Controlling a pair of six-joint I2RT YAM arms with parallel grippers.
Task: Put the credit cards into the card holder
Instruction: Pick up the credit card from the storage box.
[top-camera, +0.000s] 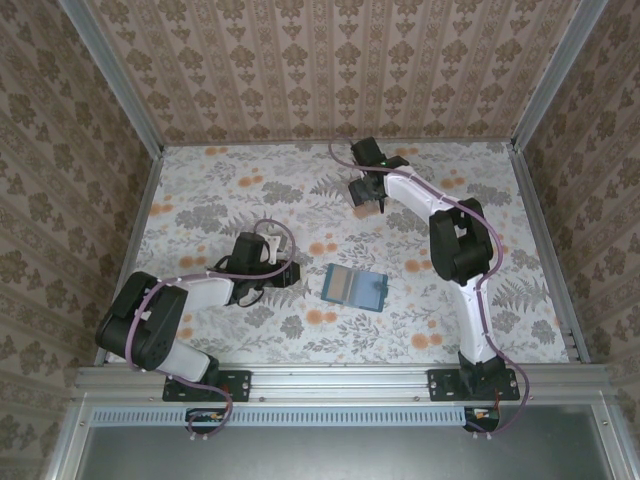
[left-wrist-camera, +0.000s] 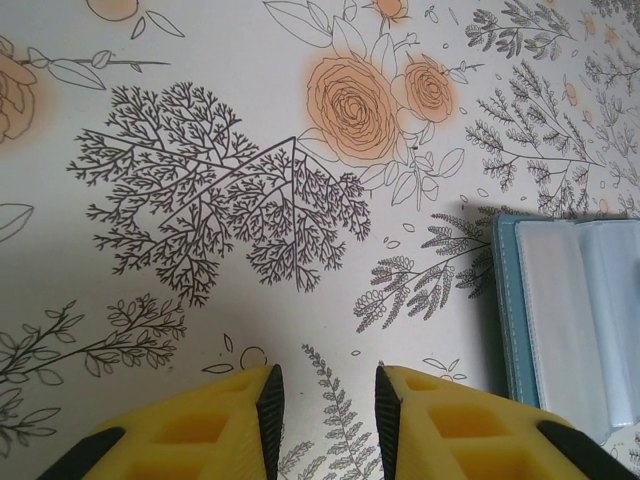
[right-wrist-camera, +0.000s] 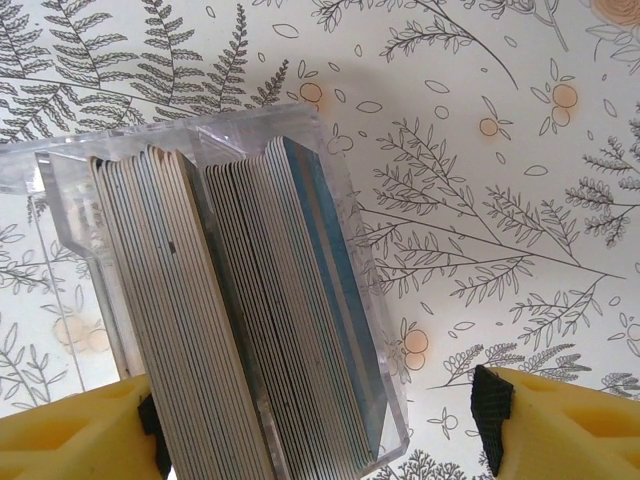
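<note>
Progress looks nil: left gripper (left-wrist-camera: 325, 400), narrow-jawed and empty, hovers just beside the flat teal-blue bifold card holder (left-wrist-camera: 570, 320) lying open on the floral table (top-camera: 230, 200), while right gripper (right-wrist-camera: 320, 420) gapes wide around thin plastic credit cards (right-wrist-camera: 260, 300) packed in a clear slotted stand (right-wrist-camera: 250, 125), none gripped yet.

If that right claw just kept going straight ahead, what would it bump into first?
Most likely the credit cards packed in the clear stand: they sit directly ahead of the right gripper, between its open jaws, though depth is unclear.
</note>
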